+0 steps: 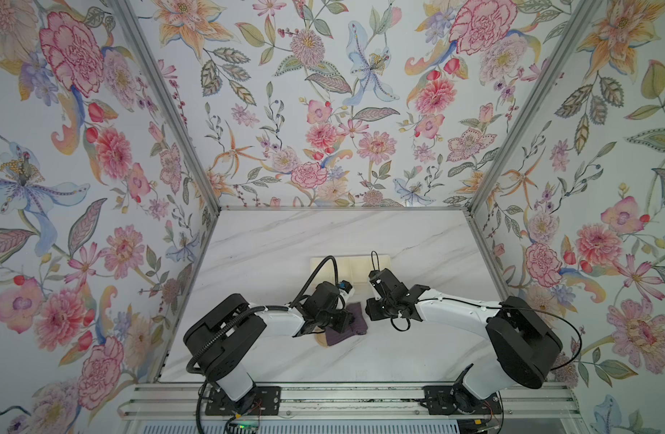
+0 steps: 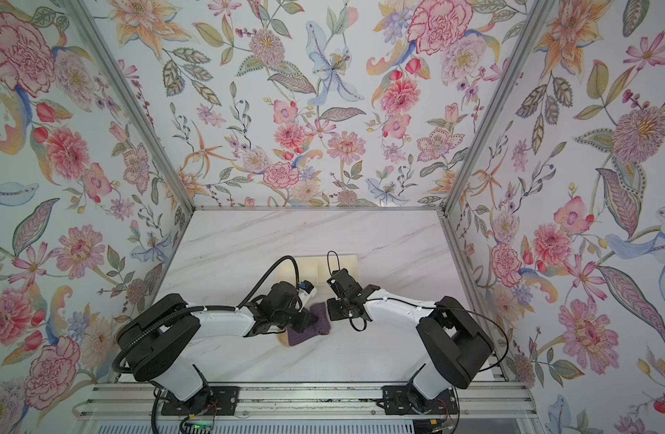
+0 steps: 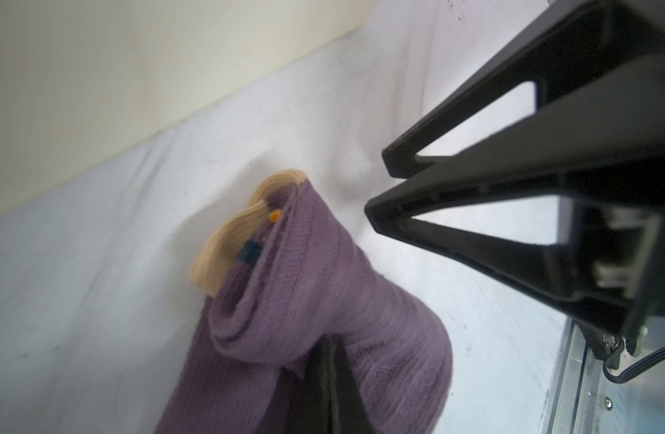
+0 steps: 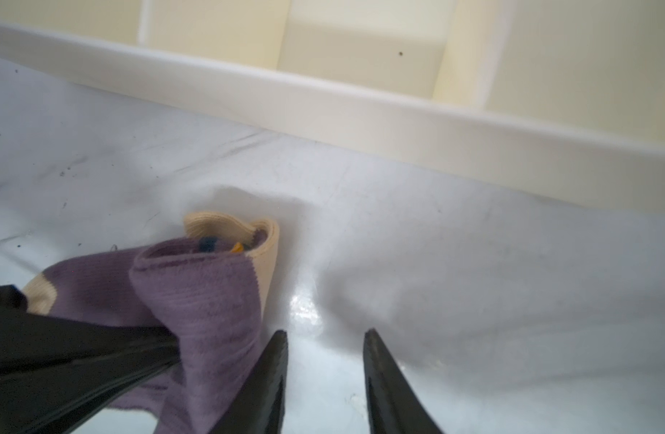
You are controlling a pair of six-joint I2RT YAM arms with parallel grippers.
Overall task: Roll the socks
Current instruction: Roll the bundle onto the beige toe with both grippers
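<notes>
Socks (image 1: 352, 324): purple pair, part-rolled, on table (image 1: 323, 233) near its front middle, between both arms and just in front of tray (image 4: 323, 101).

- Form: wrist views show a loose folded bundle raised off the table, with a tan edge (image 3: 229, 244) showing at its far end. A flat tail with a tan patch trails toward the left arm. Judged mid-roll, not yet a tight bundle.
- Left gripper (image 4: 167, 353): jaws together, clamped on purple fabric at the bundle's side. Likely reason: the pinch keeps the fold raised and stops it springing open.
- Right gripper (image 4: 325, 334): jaws partly apart, nothing between them, tips low over bare table just beside the bundle. Whether one finger (image 4: 274, 360) brushes the fabric cannot be told. Likely reason: waiting to take or tuck the free end.
- Tray: cream, divided; the compartments in view are empty, the rest is hidden by the arms.
</notes>
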